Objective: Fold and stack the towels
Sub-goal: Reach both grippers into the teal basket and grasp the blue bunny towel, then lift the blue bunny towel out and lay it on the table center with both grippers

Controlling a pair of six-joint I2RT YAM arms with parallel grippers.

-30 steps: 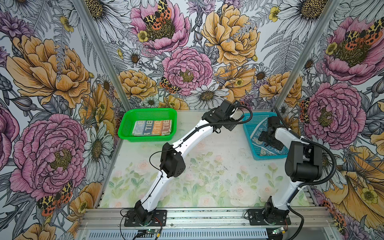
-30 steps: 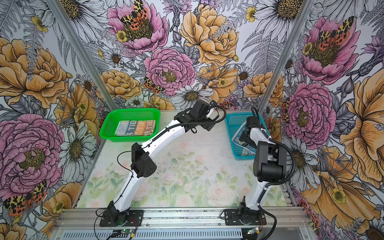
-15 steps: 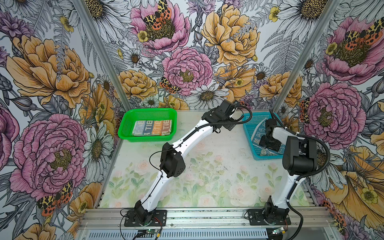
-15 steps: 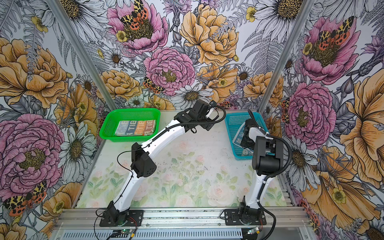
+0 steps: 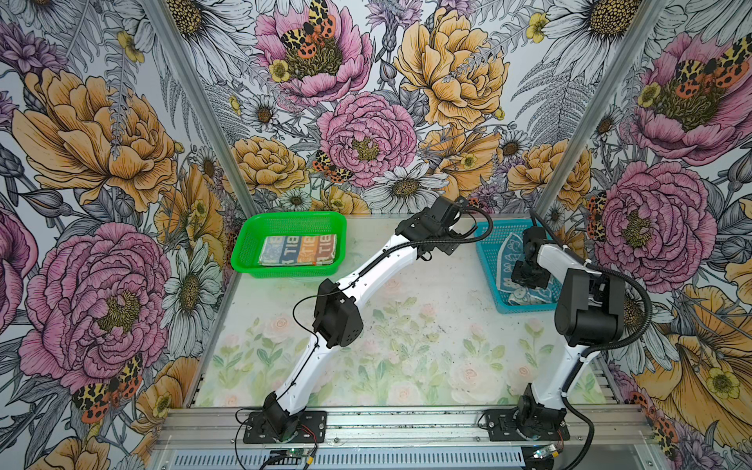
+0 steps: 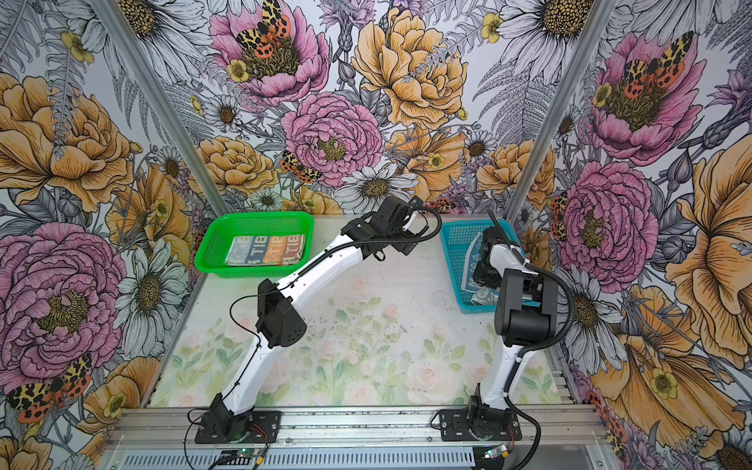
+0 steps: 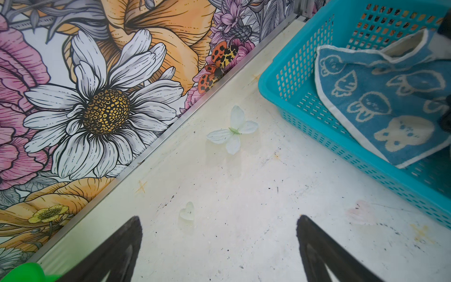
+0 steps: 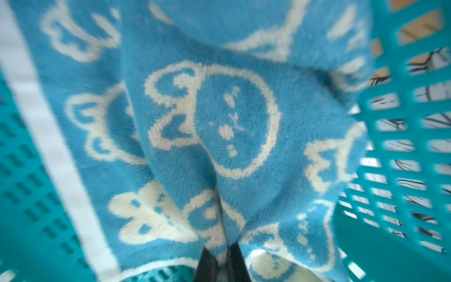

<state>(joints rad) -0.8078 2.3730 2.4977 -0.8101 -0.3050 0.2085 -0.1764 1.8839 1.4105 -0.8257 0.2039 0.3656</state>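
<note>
Right claw (image 8: 220, 255) tight on blue towel (image 8: 219, 136)

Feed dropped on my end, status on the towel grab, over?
Right gripper shut on blue towel, inside blue basket. Left gripper open, above table beside basket. Basket wall close by the grip.

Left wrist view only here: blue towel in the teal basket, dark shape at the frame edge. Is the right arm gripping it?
Observer: Yes. In the right wrist view the right gripper has its fingers shut on a bunched fold of the blue towel.
Operator: Green basket contents? I see a sliver.
Observer: In both top views the green basket holds one flat folded cloth, striped, with lettering.
Operator: More towels under the blue one?
Observer: In a top view pale cloth shows at the teal basket's end nearest the arm bases; whether it is a separate towel, I cannot tell.
</note>
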